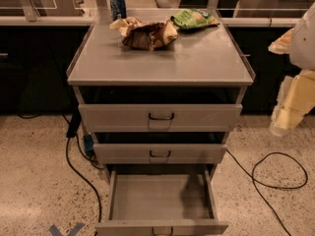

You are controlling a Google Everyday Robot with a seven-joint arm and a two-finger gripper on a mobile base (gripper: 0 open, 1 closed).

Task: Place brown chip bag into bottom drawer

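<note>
The brown chip bag (146,33) lies crumpled on the grey cabinet top (162,63), near the back middle, its tan ends showing. The bottom drawer (160,196) is pulled open at the lowest level, and its flat grey tray holds nothing. My gripper (290,109) hangs at the right edge of the camera view, beside the cabinet's right side and well away from the bag. It is pale and blurred and holds nothing that I can see.
A bright green chip bag (194,18) lies right of the brown bag. A blue can (117,5) stands at the back left. The two upper drawers (160,117) are slightly open. Black cables (275,173) run over the speckled floor on both sides.
</note>
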